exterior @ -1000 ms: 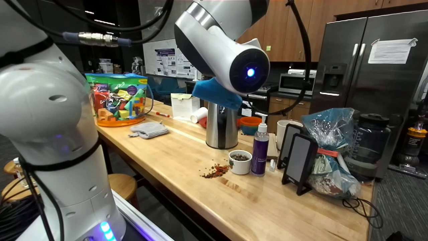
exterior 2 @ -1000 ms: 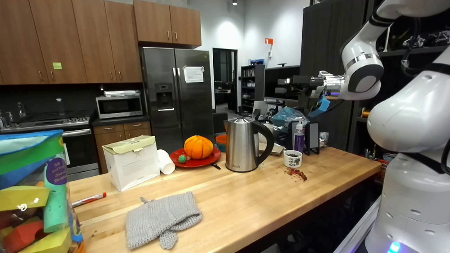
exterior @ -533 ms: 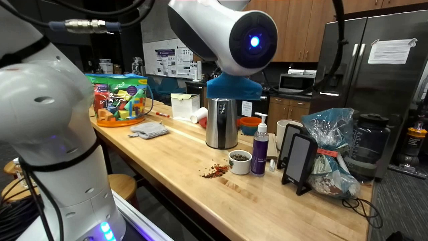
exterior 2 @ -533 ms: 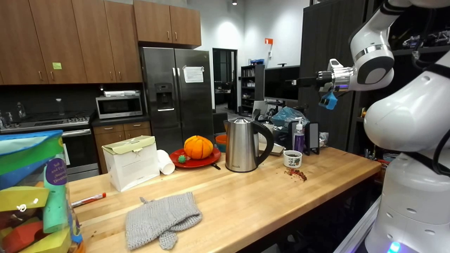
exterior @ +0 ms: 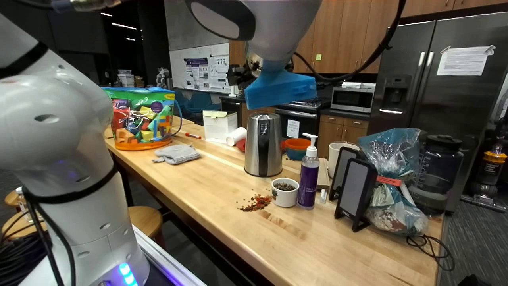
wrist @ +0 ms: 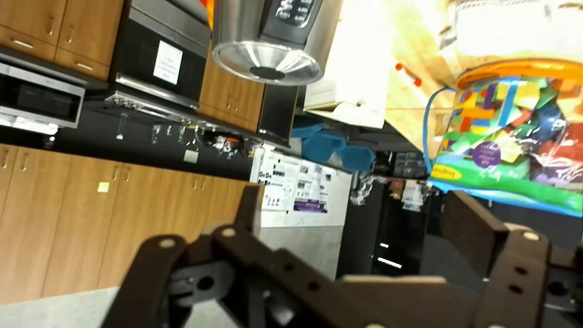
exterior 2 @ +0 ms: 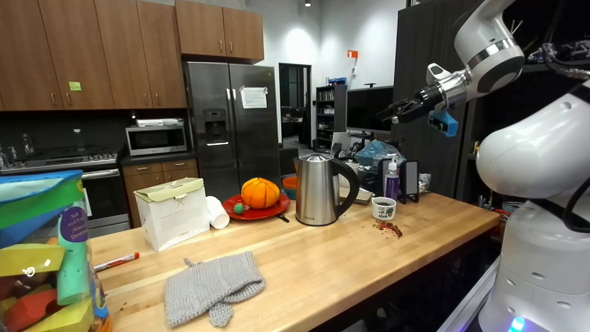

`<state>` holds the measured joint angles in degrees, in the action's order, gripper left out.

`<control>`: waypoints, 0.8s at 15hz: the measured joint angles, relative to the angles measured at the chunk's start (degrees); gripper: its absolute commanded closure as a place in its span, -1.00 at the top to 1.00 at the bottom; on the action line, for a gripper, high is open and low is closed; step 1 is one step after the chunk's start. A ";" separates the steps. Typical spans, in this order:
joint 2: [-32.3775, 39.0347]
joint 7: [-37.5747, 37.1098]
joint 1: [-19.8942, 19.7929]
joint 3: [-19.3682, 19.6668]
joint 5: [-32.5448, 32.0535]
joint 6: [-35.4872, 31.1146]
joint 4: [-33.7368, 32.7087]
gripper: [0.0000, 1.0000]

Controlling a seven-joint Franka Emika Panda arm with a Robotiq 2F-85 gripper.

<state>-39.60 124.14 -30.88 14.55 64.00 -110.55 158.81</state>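
Note:
My gripper is open, with wide-set fingers and nothing between them in the wrist view. In an exterior view the gripper hangs in the air, tilted a little downward, touching nothing. Nearest below it is the steel kettle with its black handle, upright on the wooden table. A white cup of dark dried bits stands near the kettle, and a spill of red and brown bits lies beside the cup. In the wrist view the kettle appears upside down.
A purple pump bottle, speakers and a plastic bag stand beyond the cup. Elsewhere are a red plate with a toy pumpkin, a white box, a grey knit cloth and a clear bag of blocks.
In an exterior view the gripper first draws back from the table middle, then tips downward. The blue wrist piece has swung round and risen above the kettle. Nothing on the table has moved.

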 measured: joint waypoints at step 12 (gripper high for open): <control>1.80 8.23 0.70 -18.54 1.90 -18.53 0.79 1.00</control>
<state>-37.80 132.38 -30.17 -3.98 65.90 -129.08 159.60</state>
